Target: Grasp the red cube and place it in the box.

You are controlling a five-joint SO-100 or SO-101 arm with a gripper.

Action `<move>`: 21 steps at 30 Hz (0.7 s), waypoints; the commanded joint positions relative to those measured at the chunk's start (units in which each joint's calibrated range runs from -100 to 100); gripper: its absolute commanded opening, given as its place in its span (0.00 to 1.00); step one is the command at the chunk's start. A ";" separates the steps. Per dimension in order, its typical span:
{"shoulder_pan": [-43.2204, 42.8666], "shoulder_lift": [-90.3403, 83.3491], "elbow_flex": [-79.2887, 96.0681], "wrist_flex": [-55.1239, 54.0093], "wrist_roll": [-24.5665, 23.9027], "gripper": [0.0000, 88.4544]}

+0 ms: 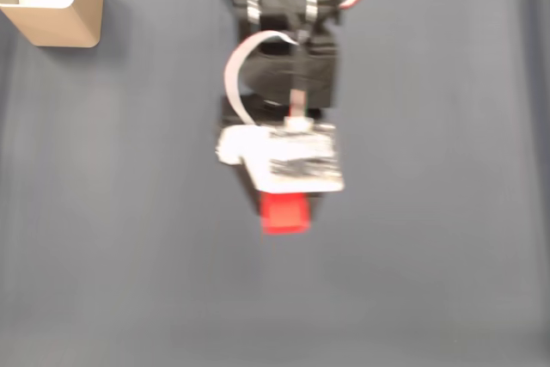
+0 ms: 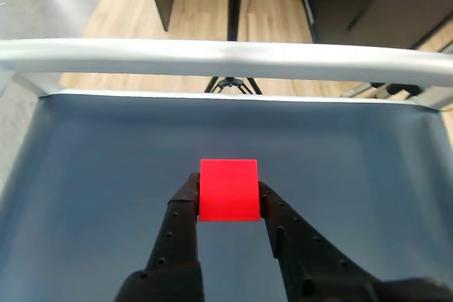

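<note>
A dark blue-grey cloth-covered table (image 1: 447, 212) spreads across the fixed view, and in the wrist view its far edge is bounded by a pale grey metal rail (image 2: 226, 58), beyond which lie a light wooden floor (image 2: 198, 5) and the black legs of a tripod stand (image 2: 231, 5). The black arm (image 1: 288, 32) reaches down from the top middle of the fixed view, carrying a white plate and a looped pale ribbon cable; this plate hides the fingers there. The tan cardboard-coloured open-top box (image 1: 60, 10) with white stuff inside sits in the top left corner of the fixed view, well apart from the arm. The black two-finger gripper (image 2: 228, 199) appears in the wrist view with one finger pressed against each side of the small bright red matte cube (image 2: 228, 190), clamped on it. In the fixed view the cube (image 1: 284, 212) pokes out just below the white plate, near the middle of the table; whether it rests on the cloth cannot be told.
</note>
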 commanded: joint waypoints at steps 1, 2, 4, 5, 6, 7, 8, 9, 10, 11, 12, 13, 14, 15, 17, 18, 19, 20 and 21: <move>5.93 -6.67 1.88 0.03 1.12 0.00; 7.56 -7.80 2.88 0.03 1.42 0.00; 10.90 -9.53 4.07 0.19 1.66 0.00; 12.53 -10.31 4.53 0.19 1.76 0.00; 14.24 -11.09 4.98 0.19 1.95 0.00; 15.87 -11.87 5.44 0.28 2.15 0.00; 17.51 -12.74 5.89 0.28 2.39 0.00; 19.07 -13.61 6.44 0.28 2.59 0.00; 20.63 -14.47 6.90 0.28 2.64 0.00; 22.12 -15.17 7.17 0.28 2.69 0.00; 23.54 -15.86 7.54 0.28 2.74 0.00; 24.89 -16.55 7.72 0.28 2.54 0.00; 26.24 -17.25 7.81 0.60 2.25 0.00; 27.52 -17.94 7.81 1.34 1.95 0.00; 29.79 -19.24 8.08 3.23 1.17 0.00; 30.86 -20.02 8.45 3.80 0.83 0.00; 31.78 -20.88 9.18 4.21 0.54 0.00; 32.71 -21.92 10.27 4.21 0.39 0.00; 33.56 -23.05 11.37 4.21 0.24 0.00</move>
